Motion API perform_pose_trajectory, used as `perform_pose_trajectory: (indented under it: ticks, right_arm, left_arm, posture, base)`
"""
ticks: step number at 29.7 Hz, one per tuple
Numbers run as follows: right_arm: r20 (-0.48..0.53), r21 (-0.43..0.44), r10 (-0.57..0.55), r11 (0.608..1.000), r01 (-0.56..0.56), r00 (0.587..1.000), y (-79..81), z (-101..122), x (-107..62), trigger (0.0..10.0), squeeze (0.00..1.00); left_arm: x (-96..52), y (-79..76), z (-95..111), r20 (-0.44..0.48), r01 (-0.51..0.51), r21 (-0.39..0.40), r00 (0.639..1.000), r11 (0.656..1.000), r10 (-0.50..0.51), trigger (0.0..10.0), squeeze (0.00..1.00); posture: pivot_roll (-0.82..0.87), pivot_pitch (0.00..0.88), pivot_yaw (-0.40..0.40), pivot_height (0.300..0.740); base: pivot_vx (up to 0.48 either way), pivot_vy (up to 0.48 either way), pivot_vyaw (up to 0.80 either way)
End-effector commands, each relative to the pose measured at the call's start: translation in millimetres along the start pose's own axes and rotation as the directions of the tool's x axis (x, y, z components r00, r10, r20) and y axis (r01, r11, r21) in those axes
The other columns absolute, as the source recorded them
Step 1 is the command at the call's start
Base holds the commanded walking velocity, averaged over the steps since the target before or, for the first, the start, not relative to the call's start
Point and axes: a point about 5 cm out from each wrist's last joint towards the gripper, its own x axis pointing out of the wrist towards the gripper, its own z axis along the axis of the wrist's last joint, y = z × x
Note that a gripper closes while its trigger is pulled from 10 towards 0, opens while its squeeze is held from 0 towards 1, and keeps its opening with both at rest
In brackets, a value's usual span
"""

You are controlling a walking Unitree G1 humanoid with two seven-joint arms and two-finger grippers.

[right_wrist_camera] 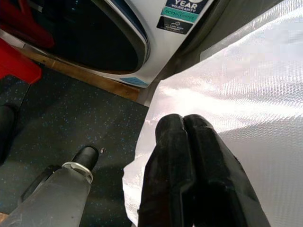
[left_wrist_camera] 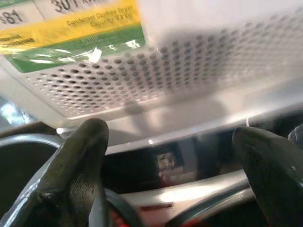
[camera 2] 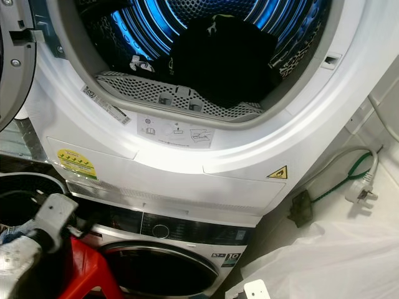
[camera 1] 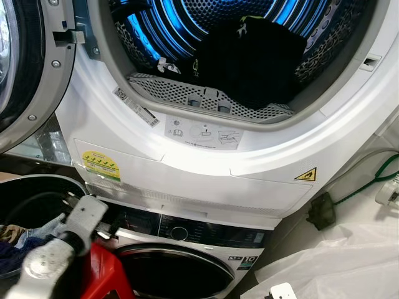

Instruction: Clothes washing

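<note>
Dark clothes lie inside the open dryer, stacked above the washer. Below the dryer, the left tool is released by a red stool; the right tool is clenched empty over white plastic sheeting.

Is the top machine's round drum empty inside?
No, a dark piece of clothing lies inside the blue-lit drum of the upper machine, behind its open door.

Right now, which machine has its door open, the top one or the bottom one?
The top machine: its blue-lit drum shows, with dark clothes inside. The bottom machine's door is shut.
</note>
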Motion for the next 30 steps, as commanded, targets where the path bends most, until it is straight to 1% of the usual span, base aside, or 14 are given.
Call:
perform_pose_trajectory:
  ticks: [1, 3, 4, 8, 10, 15, 17, 19, 22, 23, 24, 26, 28, 30]
  right_arm:
    - [0.001, 0.017, -0.018, 1.000, 0.018, 1.000, -4.4, -2, -1.1, 10.0, 0.00]
    - [0.000, 0.015, -0.018, 1.000, 0.018, 1.000, -4.4, -2, -1.2, 10.0, 0.00]
    - [-0.001, 0.014, -0.017, 1.000, 0.017, 1.000, -4.3, -2, -1.2, 10.0, 0.00]
    - [-0.005, 0.005, -0.008, 1.000, 0.009, 1.000, -3.3, -2, -1.0, 10.0, 0.00]
    - [-0.005, 0.002, -0.005, 1.000, 0.005, 1.000, -2.3, -2, -0.7, 10.0, 0.00]
    - [-0.002, 0.006, -0.003, 1.000, 0.003, 1.000, 0.6, -1, 0.0, 10.0, 0.00]
    - [-0.003, 0.006, -0.003, 1.000, 0.003, 1.000, 1.3, -1, 0.0, 10.0, 0.00]
    - [-0.004, 0.007, -0.001, 1.000, 0.001, 1.000, 2.1, -1, 0.1, 10.0, 0.00]
    - [-0.006, 0.010, 0.001, 1.000, -0.001, 1.000, 3.2, -2, -0.1, 10.0, 0.00]
    - [-0.009, 0.010, 0.003, 1.000, -0.003, 1.000, 3.9, -4, -0.3, 10.0, 0.00]
    - [-0.010, 0.009, 0.004, 1.000, -0.004, 1.000, 4.1, -4, -0.4, 10.0, 0.00]
    - [-0.011, 0.011, 0.005, 1.000, -0.005, 1.000, 4.8, -5, -0.4, 10.0, 0.00]
    - [-0.011, 0.011, 0.005, 1.000, -0.005, 1.000, 5.0, -5, -0.4, 10.0, 0.00]
    - [-0.015, 0.007, 0.011, 1.000, -0.011, 1.000, 5.9, -6, -0.6, 10.0, 0.00]
  left_arm:
    - [-1.5, -10.4, 3, 0.003, -0.061, -0.059, 0.998, 0.996, 0.061, 10.0, 0.00]
    - [-3.5, -23.7, 7, 0.011, -0.150, -0.129, 0.988, 0.980, 0.152, 10.0, 0.00]
    - [-6.6, -24.6, 9, -0.002, -0.246, -0.179, 0.968, 0.953, 0.250, 10.0, 0.00]
    - [-16.6, -17.3, -1, -0.099, -0.386, -0.211, 0.922, 0.898, 0.374, 10.0, 0.00]
    - [-23.0, -6.6, -6, -0.159, -0.505, -0.301, 0.863, 0.809, 0.480, 10.0, 0.00]
    - [-46.6, 41.6, -6, -0.157, -0.734, -0.175, 0.679, 0.656, 0.717, 10.0, 0.00]
    - [-52.4, 53.8, -9, -0.167, -0.768, -0.148, 0.641, 0.623, 0.749, 10.0, 0.00]
    - [-57.1, 64.0, -11, -0.168, -0.786, -0.123, 0.618, 0.605, 0.768, 10.0, 0.00]
    - [-58.2, 78.1, -4, -0.100, -0.763, -0.067, 0.646, 0.643, 0.756, 10.0, 0.00]
    - [-57.6, 85.5, 0, -0.071, -0.730, -0.023, 0.683, 0.683, 0.727, 10.0, 0.00]
    - [-57.6, 88.5, 0, -0.069, -0.717, -0.011, 0.696, 0.697, 0.715, 10.0, 0.00]
    - [-62.7, 99.8, -1, -0.071, -0.725, 0.040, 0.685, 0.688, 0.725, 10.0, 0.00]
    - [-65.4, 105.1, -6, -0.104, -0.726, 0.045, 0.679, 0.686, 0.726, 10.0, 0.00]
    - [-77.5, 124.8, -32, -0.290, -0.696, 0.028, 0.681, 0.717, 0.673, 10.0, 0.00]
  posture:
    - [0.18, 0.000, -0.156, 0.740]
    - [0.18, 0.000, -0.155, 0.740]
    - [0.18, 0.000, -0.154, 0.740]
    - [0.19, 0.000, -0.155, 0.740]
    - [0.19, 0.000, -0.156, 0.740]
    - [0.20, 0.000, -0.150, 0.740]
    - [0.19, 0.000, -0.146, 0.740]
    - [0.19, 0.000, -0.145, 0.740]
    - [0.20, 0.000, -0.142, 0.740]
    - [0.20, 0.000, -0.140, 0.740]
    - [0.20, 0.000, -0.140, 0.740]
    - [0.20, 0.000, -0.138, 0.740]
    - [0.20, 0.000, -0.138, 0.740]
    - [0.20, 0.000, -0.139, 0.740]
  base:
    - [0.000, 0.000, 0.00]
    - [0.000, 0.000, 0.00]
    - [0.000, 0.000, 0.00]
    - [0.000, 0.000, 0.00]
    - [0.000, 0.000, 0.00]
    - [0.000, 0.000, 0.00]
    - [0.000, 0.000, 0.00]
    - [0.000, 0.000, 0.00]
    - [0.000, 0.000, 0.00]
    - [0.000, 0.000, 0.00]
    - [0.000, 0.000, 0.00]
    - [0.000, 0.000, 0.00]
    - [0.000, 0.000, 0.00]
    - [0.000, 0.000, 0.00]
